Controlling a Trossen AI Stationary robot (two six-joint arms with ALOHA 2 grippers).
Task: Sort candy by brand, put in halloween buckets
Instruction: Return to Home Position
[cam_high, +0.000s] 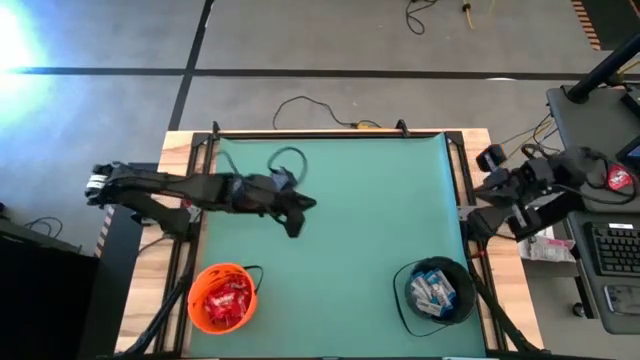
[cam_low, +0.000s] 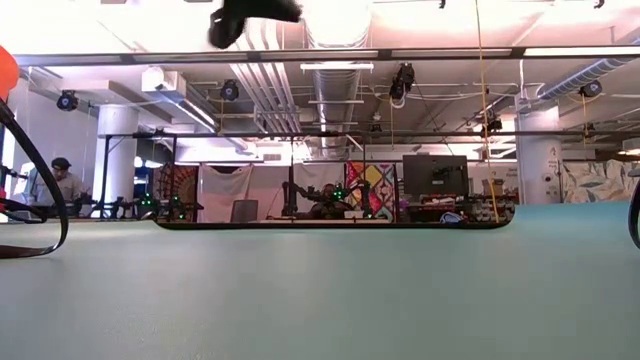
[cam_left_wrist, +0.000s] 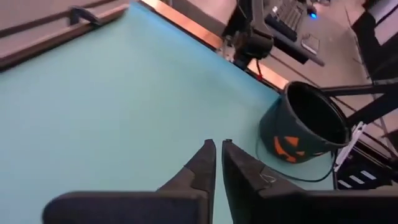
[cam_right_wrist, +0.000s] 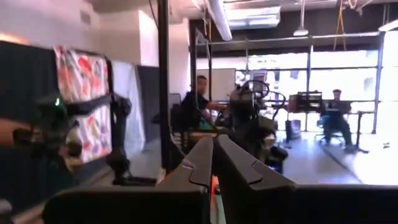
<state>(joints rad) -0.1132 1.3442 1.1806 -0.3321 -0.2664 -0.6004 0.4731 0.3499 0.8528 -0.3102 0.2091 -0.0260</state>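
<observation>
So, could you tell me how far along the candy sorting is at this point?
Done: red candy lies in the orange bucket, blue-and-white candy sits in the black bucket, and no loose candy shows on the green mat. In hand: nothing; the left tool hangs shut and empty above the mat, the right tool shut off the mat's right side. Left: seemingly just parking the left tool.

a green mat (cam_left_wrist: 93, 106) spreads beneath and ahead of the jaws of the left gripper (cam_left_wrist: 217, 144), with a wooden table edge (cam_left_wrist: 186, 25) along its far side. a keyboard (cam_left_wrist: 289, 12) sits beyond that edge. well ahead of the jaws of the right gripper (cam_right_wrist: 213, 140), out in the room, is a person (cam_right_wrist: 200, 99), with a second person (cam_right_wrist: 336, 115) seated farther off. a flowered cloth (cam_right_wrist: 81, 74) hangs nearer, off to one side of those jaws.
</observation>
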